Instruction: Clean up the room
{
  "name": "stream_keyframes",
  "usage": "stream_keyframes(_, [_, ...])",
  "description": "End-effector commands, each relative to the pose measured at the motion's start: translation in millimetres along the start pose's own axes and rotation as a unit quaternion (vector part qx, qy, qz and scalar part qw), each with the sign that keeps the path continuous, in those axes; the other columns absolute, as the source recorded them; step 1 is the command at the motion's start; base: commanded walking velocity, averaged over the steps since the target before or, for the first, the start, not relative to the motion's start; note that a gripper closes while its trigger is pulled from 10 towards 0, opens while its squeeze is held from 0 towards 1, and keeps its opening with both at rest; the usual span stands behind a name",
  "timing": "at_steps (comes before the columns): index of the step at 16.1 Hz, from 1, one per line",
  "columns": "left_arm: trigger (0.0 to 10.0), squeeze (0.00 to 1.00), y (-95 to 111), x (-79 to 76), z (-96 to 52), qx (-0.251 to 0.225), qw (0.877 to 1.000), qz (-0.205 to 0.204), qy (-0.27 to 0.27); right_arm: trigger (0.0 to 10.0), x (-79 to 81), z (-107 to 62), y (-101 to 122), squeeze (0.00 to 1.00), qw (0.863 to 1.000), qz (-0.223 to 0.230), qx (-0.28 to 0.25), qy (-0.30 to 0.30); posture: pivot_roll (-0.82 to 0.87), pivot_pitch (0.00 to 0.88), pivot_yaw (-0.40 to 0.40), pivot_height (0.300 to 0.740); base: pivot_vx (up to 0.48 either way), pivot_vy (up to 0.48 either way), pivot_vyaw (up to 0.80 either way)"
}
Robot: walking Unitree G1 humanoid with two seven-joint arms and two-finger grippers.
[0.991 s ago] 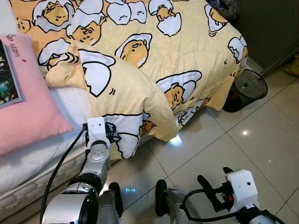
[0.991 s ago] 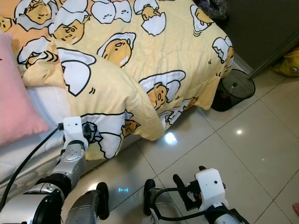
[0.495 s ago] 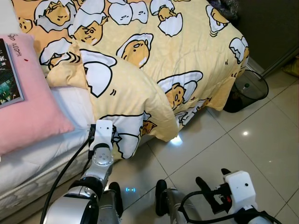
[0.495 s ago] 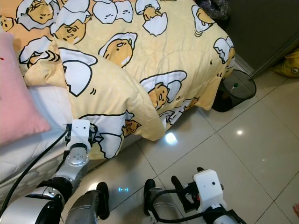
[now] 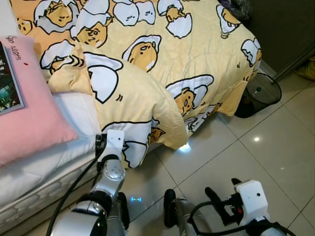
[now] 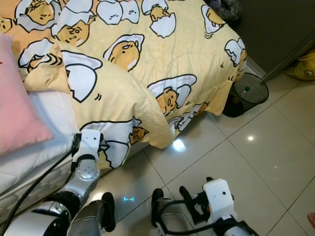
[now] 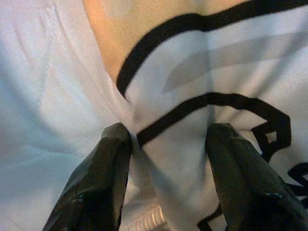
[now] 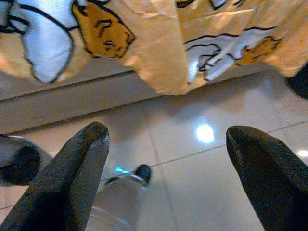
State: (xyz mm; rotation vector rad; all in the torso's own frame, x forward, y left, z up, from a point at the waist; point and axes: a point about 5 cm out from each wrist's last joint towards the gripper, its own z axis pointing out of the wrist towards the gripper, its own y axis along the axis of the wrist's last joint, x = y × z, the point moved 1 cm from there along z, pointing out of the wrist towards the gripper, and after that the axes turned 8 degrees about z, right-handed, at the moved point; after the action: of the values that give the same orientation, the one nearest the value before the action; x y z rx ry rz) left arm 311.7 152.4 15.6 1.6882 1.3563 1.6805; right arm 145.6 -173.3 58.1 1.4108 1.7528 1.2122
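Lower left, our left gripper (image 7: pixel 166 144), fingers spread, straddles the soft, light yellow cartoon-egg quilt's (image 5: pixel 147 93) hanging hem, our likely hold; right gripper (image 8: pixel 166 144) open, empty.

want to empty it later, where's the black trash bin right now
The black trash bin stands on the tiled floor at the robot's right in the eye views, tucked against the bed's far corner under the hanging yellow blanket.
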Motion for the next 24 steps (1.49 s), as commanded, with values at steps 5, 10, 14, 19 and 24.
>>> stream_keyframes(5, [10.0, 0.0, 5.3, -19.7, -13.7, -0.019, 1.0, -0.002, -0.014, 10.0, 5.1, -8.0, -9.9, 0.0, 0.999, 0.004, 0.026, 0.025, -0.27, 0.303, -0.114, 0.74, 0.0, 0.0, 0.0])
stream_keyframes(10, [0.0, 0.0, 1.4, -26.7, -10.3, 0.037, 0.993, -0.079, -0.076, 10.0, 4.5, -7.4, -11.1, 0.0, 0.999, 0.003, 0.032, 0.029, -0.27, 0.308, -0.116, 0.74, 0.0, 0.0, 0.0])
stream_keyframes(14, [0.0, 0.0, 17.7, -9.1, 10.2, 0.044, 0.991, -0.109, -0.059, 10.0, 4.7, -7.4, -10.3, 0.0, 0.999, 0.001, 0.032, 0.028, -0.28, 0.311, -0.119, 0.74, 0.0, 0.0, 0.0])
stream_keyframes(19, [0.0, 0.0, 6.2, -8.5, 7.8, 0.051, 0.99, -0.104, -0.081, 10.0, 3.9, -6.6, -10.3, 0.0, 0.999, 0.002, 0.032, 0.025, -0.28, 0.309, -0.114, 0.74, 0.0, 0.0, 0.0])
stream_keyframes(24, [0.0, 0.0, -18.1, -12.5, -3.5, 0.079, 0.988, -0.088, -0.099, 10.0, 5.5, -1.9, -11.5, 0.0, 0.999, 0.003, 0.034, 0.03, -0.26, 0.304, -0.113, 0.74, 0.0, 0.0, 0.0])
